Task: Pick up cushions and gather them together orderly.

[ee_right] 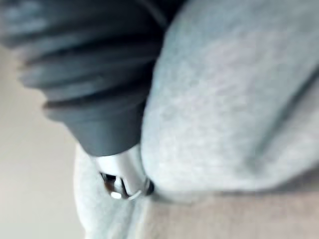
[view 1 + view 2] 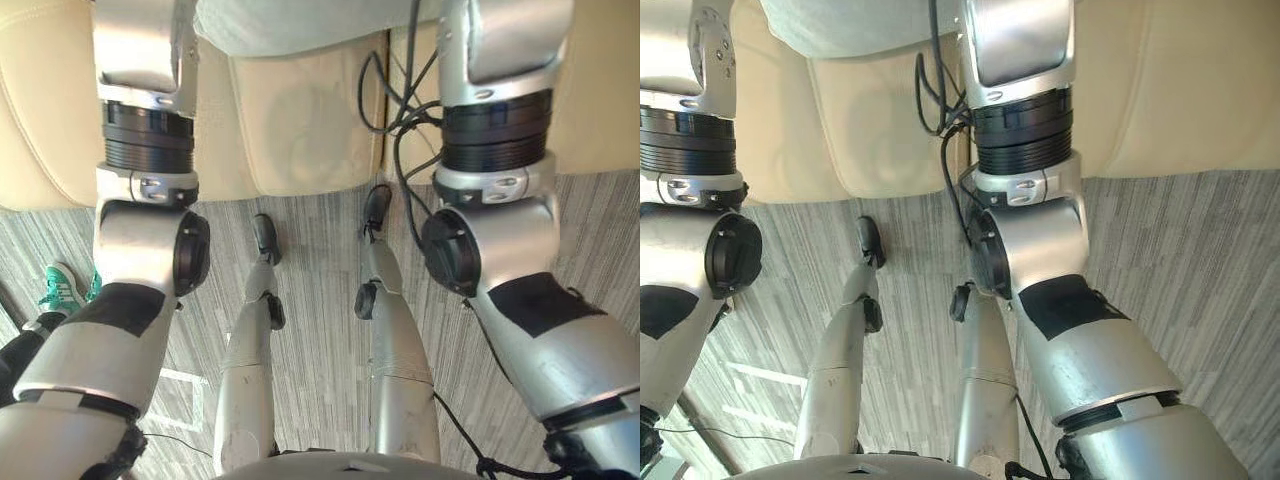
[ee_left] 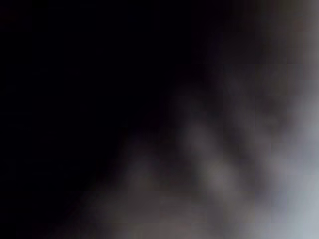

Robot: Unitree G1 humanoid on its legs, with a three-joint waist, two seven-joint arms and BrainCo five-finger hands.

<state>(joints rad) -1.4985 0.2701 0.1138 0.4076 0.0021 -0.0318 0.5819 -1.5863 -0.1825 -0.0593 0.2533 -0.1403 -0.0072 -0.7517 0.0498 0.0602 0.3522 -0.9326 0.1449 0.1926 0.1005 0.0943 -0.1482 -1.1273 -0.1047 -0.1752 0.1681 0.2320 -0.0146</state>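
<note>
Head views: the grey cushion (image 2: 290,25) sits on the seat of the beige sofa (image 2: 300,130), toward its back. Left wrist view: a dark blur, possibly cloth against the lens; I cannot tell the left hand's grip. Right wrist view: the right hand (image 1: 122,174) presses against the cushion on the sofa, and I cannot read its grip either.
</note>
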